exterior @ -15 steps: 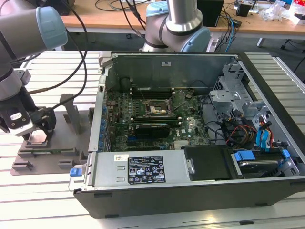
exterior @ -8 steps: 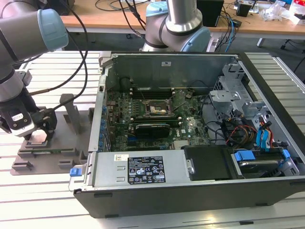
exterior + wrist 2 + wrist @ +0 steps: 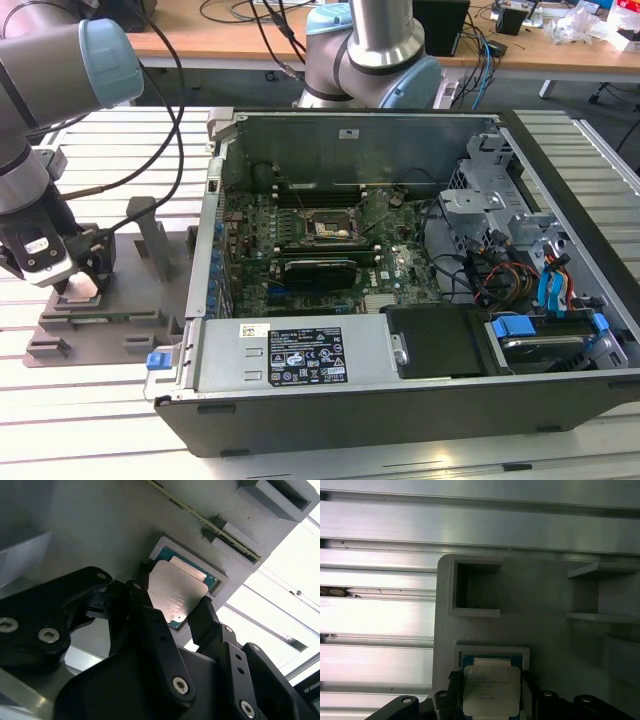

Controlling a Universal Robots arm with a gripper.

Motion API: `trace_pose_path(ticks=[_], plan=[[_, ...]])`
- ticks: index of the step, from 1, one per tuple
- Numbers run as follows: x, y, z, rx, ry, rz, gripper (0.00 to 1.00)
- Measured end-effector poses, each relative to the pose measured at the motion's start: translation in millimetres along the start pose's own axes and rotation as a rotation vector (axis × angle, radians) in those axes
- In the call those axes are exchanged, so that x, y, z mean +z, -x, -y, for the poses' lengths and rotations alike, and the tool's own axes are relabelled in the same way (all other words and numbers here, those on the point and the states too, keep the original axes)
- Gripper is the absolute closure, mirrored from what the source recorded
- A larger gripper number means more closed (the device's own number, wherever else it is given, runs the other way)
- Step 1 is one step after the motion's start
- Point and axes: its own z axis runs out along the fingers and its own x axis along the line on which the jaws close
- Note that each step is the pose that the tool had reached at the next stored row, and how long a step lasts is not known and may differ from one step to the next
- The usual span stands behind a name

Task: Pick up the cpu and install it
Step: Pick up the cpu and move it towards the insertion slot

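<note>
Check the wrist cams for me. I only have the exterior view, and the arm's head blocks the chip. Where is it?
Observer: The small flat square cpu with the pale silver metal top lies in a square recess of the grey plastic holder block.
Operator: Gripped?
Observer: The black fingers sit against two opposite edges of the cpu and look closed on it.
Operator: Lifted?
Observer: Can't tell. Its green rim shows inside the recess frame.
</note>
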Motion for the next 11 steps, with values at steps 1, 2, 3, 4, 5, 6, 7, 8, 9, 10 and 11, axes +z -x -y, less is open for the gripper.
trace_pose_path(ticks=[1, 2, 3, 4, 5, 6, 7, 8, 9, 10, 11], plan=[[0.1, 0.0, 0.0, 0.0, 0.0001, 0.0, 0.45], [0.1, 0.0, 0.0, 0.0, 0.0, 0.0, 0.45], [0.2, 0.0, 0.0, 0.0, 0.0, 0.0, 0.45], [0.3, 0.0, 0.0, 0.0, 0.0, 0.0, 0.45], [0.3, 0.0, 0.0, 0.0, 0.0, 0.0, 0.45], [0.3, 0.0, 0.0, 0.0, 0.0, 0.0, 0.45], [0.4, 0.0, 0.0, 0.0, 0.0, -0.0001, 0.45], [0.3, 0.0, 0.0, 0.0, 0.0001, 0.0001, 0.45], [0.0, 0.1, 0.0, 0.0, 0.0003, 0.0005, 0.45], [-1.0, 0.1, 0.0, 0.0, 0.0003, 0.0004, 0.45], [-2.8, 0.1, 0.0, 0.0, 0.0002, 0.0004, 0.45]])
